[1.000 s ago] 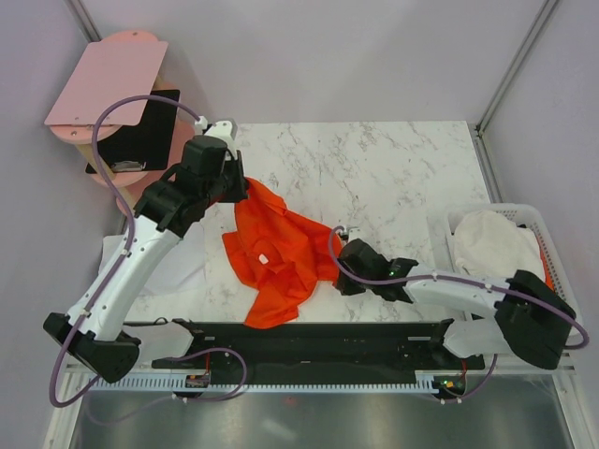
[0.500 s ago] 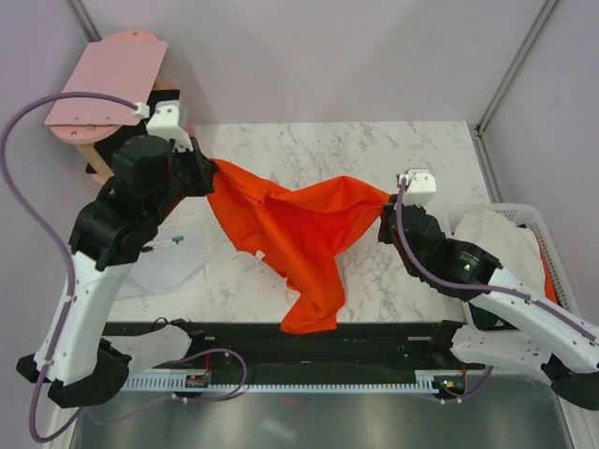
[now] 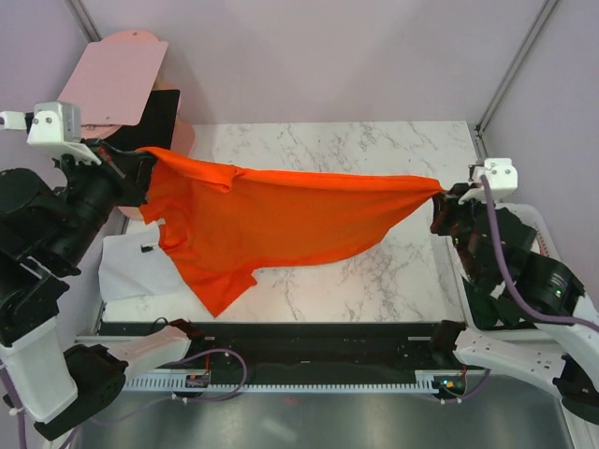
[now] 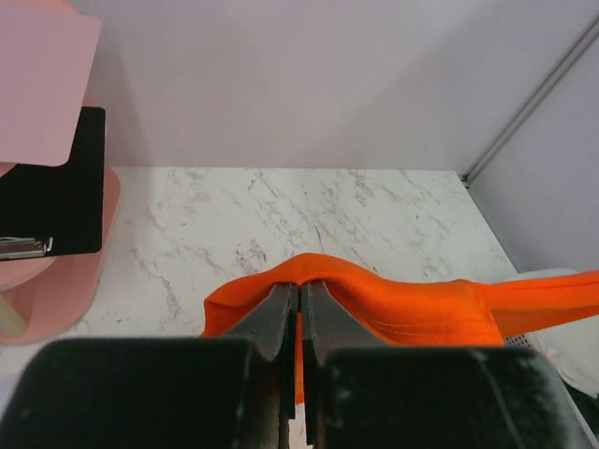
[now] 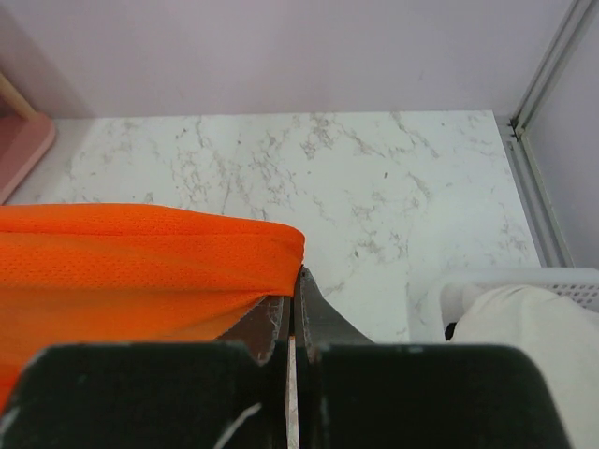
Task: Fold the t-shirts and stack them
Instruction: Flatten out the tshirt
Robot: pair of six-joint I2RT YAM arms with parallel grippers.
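Observation:
A bright orange-red t-shirt hangs stretched in the air across the marble table, held at both ends. My left gripper is shut on its left end, high over the table's left edge; in the left wrist view the fabric drapes over the closed jaws of that gripper. My right gripper is shut on the right end, and the right wrist view shows the cloth pinched at that gripper. A sleeve and lower part droop at the left. A white t-shirt lies flat on the table under the left end.
A white basket at the right edge holds white cloth. Pink boards and a black panel stand at the back left corner. A black rail runs along the table's near edge.
Both arms have risen and swung apart, pulling the orange-red t-shirt from a loose hanging bundle into a taut span across the table. Both grips have held.

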